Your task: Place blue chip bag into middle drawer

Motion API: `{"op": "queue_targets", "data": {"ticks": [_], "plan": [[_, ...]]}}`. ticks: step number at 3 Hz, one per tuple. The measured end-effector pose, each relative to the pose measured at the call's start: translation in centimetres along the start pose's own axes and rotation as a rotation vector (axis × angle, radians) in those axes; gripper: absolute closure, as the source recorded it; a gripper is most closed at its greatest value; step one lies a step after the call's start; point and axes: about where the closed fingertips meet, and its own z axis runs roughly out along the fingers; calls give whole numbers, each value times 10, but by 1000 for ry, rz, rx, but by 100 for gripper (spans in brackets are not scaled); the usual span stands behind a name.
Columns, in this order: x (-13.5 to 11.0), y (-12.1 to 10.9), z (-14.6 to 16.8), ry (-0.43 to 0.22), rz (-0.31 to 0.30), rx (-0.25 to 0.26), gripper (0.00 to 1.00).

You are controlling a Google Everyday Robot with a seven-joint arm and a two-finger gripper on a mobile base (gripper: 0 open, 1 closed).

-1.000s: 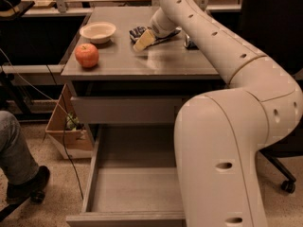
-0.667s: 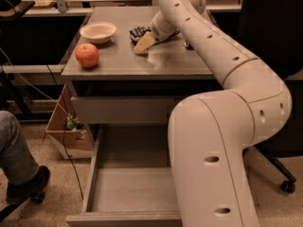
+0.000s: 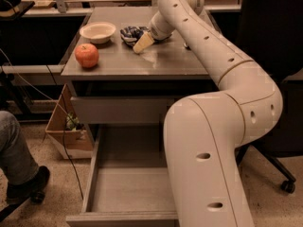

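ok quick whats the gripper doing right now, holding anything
Gripper: down at the cabinet top, right beside the blue chip bag; open, closed or holding the bag cannot be told.

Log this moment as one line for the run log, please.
pincer: at blue chip bag on cabinet top | bag: beside white bowl, not yet in drawer | middle drawer: pulled open

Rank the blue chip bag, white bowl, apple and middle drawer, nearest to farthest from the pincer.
The pincer is near the middle of the cabinet top.
1. blue chip bag, just beside it.
2. white bowl, farther picture-left.
3. apple, front-left corner.
4. middle drawer, open below.
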Motion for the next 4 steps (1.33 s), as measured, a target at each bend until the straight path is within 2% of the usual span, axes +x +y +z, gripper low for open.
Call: {"op": "queue_targets", "data": {"ticks": [1, 2, 3, 4], "plan": [[-2, 1, -5, 0, 0, 0, 65], [-12, -1, -26, -44, -41, 14, 89], [-26, 1, -69, -111, -98, 39, 100], [-21, 15, -124, -163, -128, 31, 100]]}}
